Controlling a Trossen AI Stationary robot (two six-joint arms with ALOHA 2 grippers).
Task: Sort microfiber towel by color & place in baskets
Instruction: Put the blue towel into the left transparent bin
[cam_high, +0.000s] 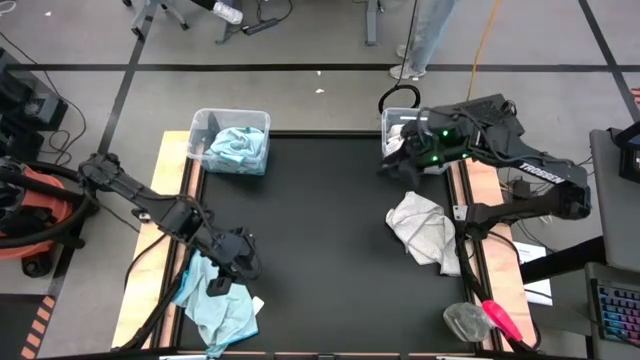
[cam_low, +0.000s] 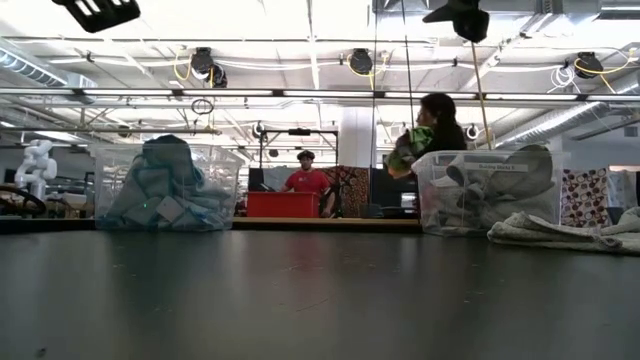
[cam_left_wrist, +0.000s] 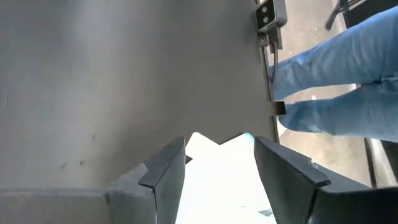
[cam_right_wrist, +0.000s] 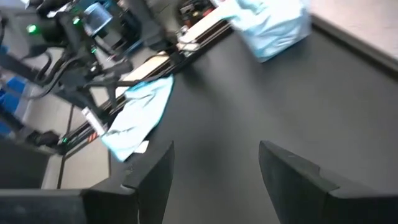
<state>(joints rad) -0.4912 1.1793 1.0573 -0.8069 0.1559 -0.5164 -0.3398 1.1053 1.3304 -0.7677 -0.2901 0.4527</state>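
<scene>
Mat centre (cam_high: 320, 220) open btwn blue towels (cam_high: 215, 305) & grey towels (cam_high: 425, 230) at edges.

Overhead, table-level, two wrist views

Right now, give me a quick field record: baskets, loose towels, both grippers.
left basket: holds blue towels
right basket: holds grey towels
loose blue towel: near-left table edge, under left gripper
loose grey towel: right side of mat
left gripper: open, empty, over the blue towel
right gripper: open, empty, above right basket
</scene>
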